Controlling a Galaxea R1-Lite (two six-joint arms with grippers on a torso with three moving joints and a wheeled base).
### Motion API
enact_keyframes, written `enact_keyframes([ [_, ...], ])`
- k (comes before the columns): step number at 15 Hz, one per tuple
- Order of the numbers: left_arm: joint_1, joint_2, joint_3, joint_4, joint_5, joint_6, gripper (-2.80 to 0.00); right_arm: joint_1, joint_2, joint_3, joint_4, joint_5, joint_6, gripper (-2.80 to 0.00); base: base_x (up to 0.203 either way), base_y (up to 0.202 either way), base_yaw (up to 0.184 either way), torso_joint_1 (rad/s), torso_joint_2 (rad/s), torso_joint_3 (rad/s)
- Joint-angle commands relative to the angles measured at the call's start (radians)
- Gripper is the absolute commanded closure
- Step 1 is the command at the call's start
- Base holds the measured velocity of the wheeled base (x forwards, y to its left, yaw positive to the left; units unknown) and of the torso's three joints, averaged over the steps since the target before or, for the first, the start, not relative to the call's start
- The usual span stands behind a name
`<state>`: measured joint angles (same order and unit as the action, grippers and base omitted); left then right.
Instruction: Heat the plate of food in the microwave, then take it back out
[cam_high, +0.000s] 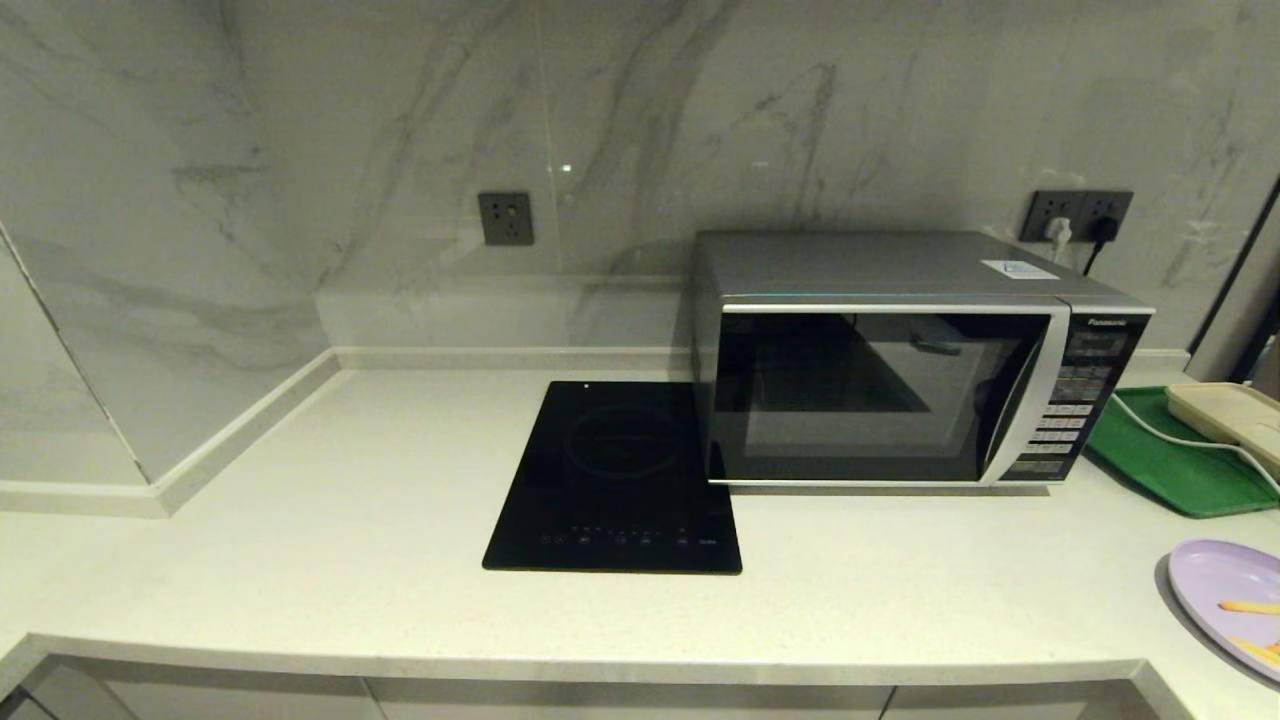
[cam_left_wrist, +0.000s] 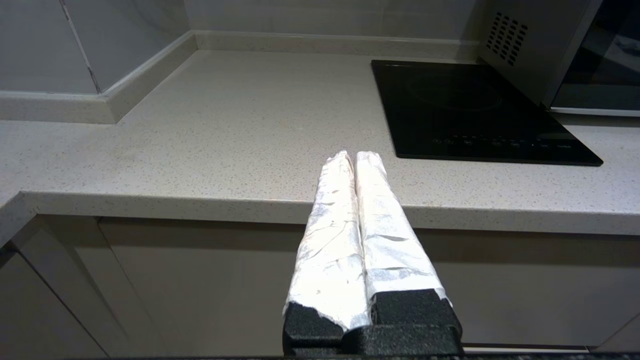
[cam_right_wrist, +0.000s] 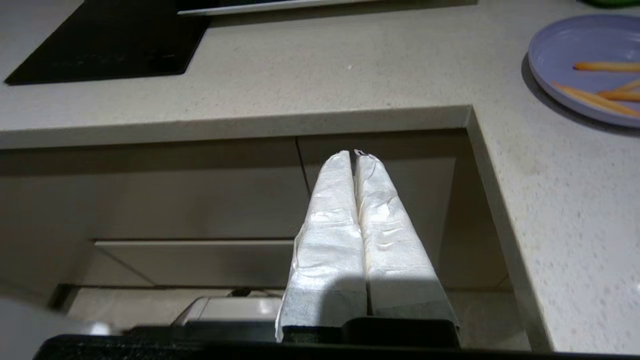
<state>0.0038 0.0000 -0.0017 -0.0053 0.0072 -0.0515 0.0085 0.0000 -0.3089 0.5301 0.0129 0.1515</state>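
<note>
The silver microwave (cam_high: 900, 360) stands at the back right of the counter with its dark glass door closed; a corner of the microwave (cam_left_wrist: 530, 55) shows in the left wrist view. The lavender plate of food (cam_high: 1230, 600) with orange-yellow sticks lies at the counter's right edge, partly cut off; the plate of food (cam_right_wrist: 585, 65) also shows in the right wrist view. Neither arm appears in the head view. My left gripper (cam_left_wrist: 355, 156) hangs shut and empty in front of the counter's edge, higher than the counter top. My right gripper (cam_right_wrist: 357, 154) is shut and empty in front of the cabinets, higher than the counter top.
A flat black induction cooktop (cam_high: 620, 480) lies left of the microwave, touching its side. A green tray (cam_high: 1170, 460) with a cream box (cam_high: 1225, 415) and a white cable sits right of the microwave. Wall sockets (cam_high: 505, 218) are behind. The counter edge (cam_left_wrist: 200, 205) runs in front.
</note>
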Motion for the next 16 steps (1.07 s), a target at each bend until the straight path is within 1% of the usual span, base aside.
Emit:
enact_keyframes([
  [1,0.001,0.0,0.0,-0.001,0.0,-0.001,0.0,0.001,0.002,0.181,-0.274,-0.031,-0.009,0.0,0.0,0.0,0.0,0.0,0.0,0.0],
  [3,0.001,0.0,0.0,-0.001,0.0,-0.001,0.0,0.0,0.002,0.285,-0.518,-0.057,-0.056,0.0,0.0,0.0,0.0,0.0,0.0,0.0],
  [4,0.001,-0.001,0.0,-0.001,0.0,-0.001,0.0,0.0,0.002,0.302,-0.562,-0.056,-0.092,0.0,0.0,0.0,0.0,0.0,0.0,0.0],
  [5,0.001,-0.001,0.0,-0.001,0.0,-0.001,0.0,0.0,0.002,0.307,-0.543,-0.045,-0.155,0.0,0.0,0.0,0.0,0.0,0.0,0.0],
  [6,0.001,0.0,0.0,-0.001,0.0,-0.001,0.0,0.0,0.002,0.307,-0.535,-0.036,-0.187,0.0,0.0,0.0,0.0,0.0,0.0,0.0],
  [9,0.001,-0.002,0.0,-0.001,0.0,-0.001,0.0,0.001,0.002,0.309,-0.535,-0.037,-0.154,0.0,0.0,0.0,0.0,0.0,0.0,0.0],
  [10,0.001,0.0,0.0,-0.001,0.0,-0.001,0.0,0.001,0.002,0.309,-0.535,-0.042,-0.135,0.0,0.0,0.0,0.0,0.0,0.0,0.0],
  [11,0.001,-0.002,0.0,-0.001,0.0,-0.001,0.0,0.001,0.002,0.309,-0.536,-0.049,-0.095,0.0,0.0,0.0,0.0,0.0,0.0,0.0],
  [12,0.001,-0.001,0.0,-0.001,0.0,-0.001,0.0,0.0,0.002,0.309,-0.538,-0.057,-0.079,0.0,0.0,0.0,0.0,0.0,0.0,0.0],
  [14,0.0,0.0,0.0,-0.001,0.0,-0.001,0.0,0.0,0.002,0.309,-0.537,-0.057,-0.081,0.0,0.0,0.0,0.0,0.0,0.0,0.0],
  [16,0.0,0.0,0.0,-0.001,0.0,-0.001,0.0,0.0,0.002,0.309,-0.536,-0.055,-0.103,0.0,0.0,0.0,0.0,0.0,0.0,0.0],
])
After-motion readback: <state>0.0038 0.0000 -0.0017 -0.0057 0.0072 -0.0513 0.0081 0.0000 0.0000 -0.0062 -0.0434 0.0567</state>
